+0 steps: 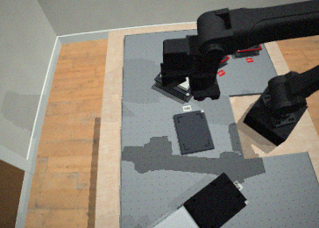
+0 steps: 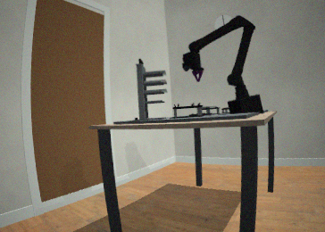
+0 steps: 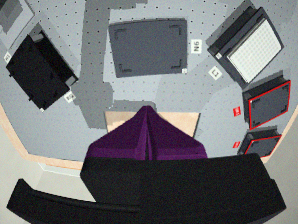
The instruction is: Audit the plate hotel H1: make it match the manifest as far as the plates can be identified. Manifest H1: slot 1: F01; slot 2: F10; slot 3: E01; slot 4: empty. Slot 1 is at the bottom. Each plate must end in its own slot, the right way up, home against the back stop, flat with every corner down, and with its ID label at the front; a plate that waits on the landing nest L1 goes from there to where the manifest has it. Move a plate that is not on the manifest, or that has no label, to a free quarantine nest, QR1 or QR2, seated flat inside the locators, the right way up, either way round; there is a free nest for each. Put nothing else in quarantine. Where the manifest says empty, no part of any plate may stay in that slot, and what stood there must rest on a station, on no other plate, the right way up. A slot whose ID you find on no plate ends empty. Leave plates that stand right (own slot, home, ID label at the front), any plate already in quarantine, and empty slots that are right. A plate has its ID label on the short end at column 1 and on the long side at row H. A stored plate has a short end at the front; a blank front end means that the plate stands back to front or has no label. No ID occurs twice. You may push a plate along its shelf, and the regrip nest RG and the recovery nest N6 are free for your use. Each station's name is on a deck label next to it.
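My gripper [image 3: 146, 112] [image 2: 196, 76] has purple fingers and is shut on nothing. It hangs high above the deck. A plate with a white well grid [image 3: 253, 47] [image 1: 183, 84] lies on a dark nest to the right of the fingertips in the wrist view; the arm hides most of it in the top view. The plate hotel H1 [image 1: 215, 202] [image 3: 39, 71] [image 2: 150, 89] stands at the near edge of the deck, a pale grey piece from above. Its four shelves show from the side in the exterior view. I cannot tell which slots hold plates.
An empty dark nest with corner locators [image 1: 193, 131] [image 3: 148, 47] lies mid-deck between the plate and the hotel. Two red-framed quarantine nests [image 3: 270, 103] [image 3: 260, 143] are empty; both also show in part in the top view [image 1: 251, 53]. The arm's base [image 1: 275, 116] stands at the right.
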Robot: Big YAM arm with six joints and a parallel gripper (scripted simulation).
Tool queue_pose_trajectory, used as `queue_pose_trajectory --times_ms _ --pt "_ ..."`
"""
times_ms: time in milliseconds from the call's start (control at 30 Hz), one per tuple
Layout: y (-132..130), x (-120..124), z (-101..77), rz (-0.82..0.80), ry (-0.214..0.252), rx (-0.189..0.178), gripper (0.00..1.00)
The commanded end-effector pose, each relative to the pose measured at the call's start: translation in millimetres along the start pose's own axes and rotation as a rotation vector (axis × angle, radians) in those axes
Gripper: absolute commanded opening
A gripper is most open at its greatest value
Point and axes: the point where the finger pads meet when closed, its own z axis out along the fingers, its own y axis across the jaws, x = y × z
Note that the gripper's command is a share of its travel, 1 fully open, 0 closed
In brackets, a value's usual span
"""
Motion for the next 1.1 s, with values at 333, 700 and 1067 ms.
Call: queue_pose_trajectory --times_ms 333,700,1067 --pt "41 -9 -8.9 -0.003 -0.07 -0.009 0.0" --pt "78 -9 -10.0 -0.079 -0.232 -0.056 0.0" --pt "109 -8 -11.2 -0.14 -0.364 -0.096 0.0"
